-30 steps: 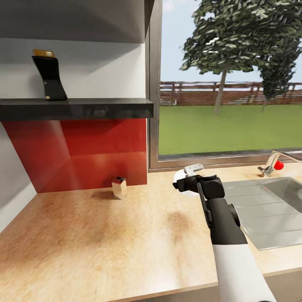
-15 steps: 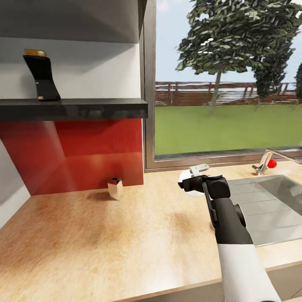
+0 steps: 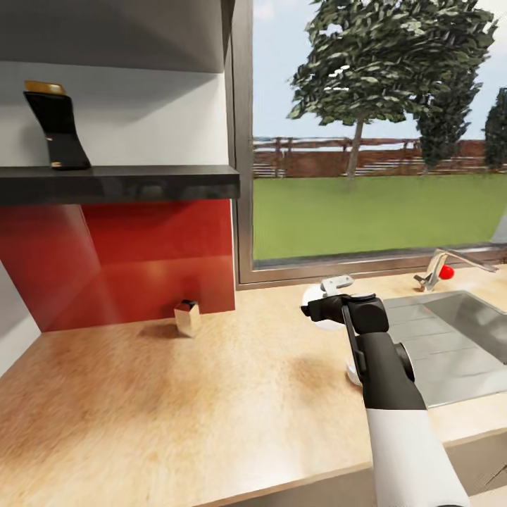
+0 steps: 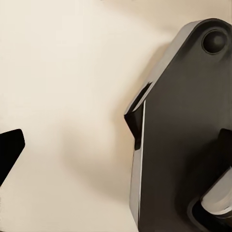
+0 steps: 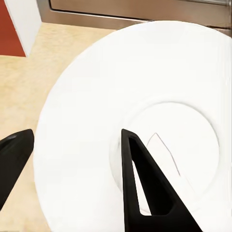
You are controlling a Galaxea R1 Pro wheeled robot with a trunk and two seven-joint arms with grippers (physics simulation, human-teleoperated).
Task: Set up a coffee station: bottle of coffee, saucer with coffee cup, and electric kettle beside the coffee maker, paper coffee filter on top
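Observation:
My right gripper [image 3: 314, 310] hangs over the wooden countertop [image 3: 176, 408] just left of the sink, shut on a white saucer [image 3: 321, 323]. In the right wrist view the saucer [image 5: 159, 72] is large and tilted, with its rim between the two black fingers of the gripper [image 5: 75, 135]. A black bottle with a gold cap [image 3: 56, 134] stands on the dark shelf [image 3: 141, 183] at the upper left. A small silver block with a black top [image 3: 186, 318] sits on the counter by the red backsplash. A black fingertip [image 4: 9, 150] of my left gripper shows beside a dark robot part.
A steel sink [image 3: 451, 345] with a faucet [image 3: 440, 267] lies to the right of the saucer. A large window [image 3: 366, 141] runs behind the counter. The counter's front edge is near the bottom of the head view.
The whole head view has shifted left, so the camera has turned right. The saucer stays in my right gripper, near the sink's left edge.

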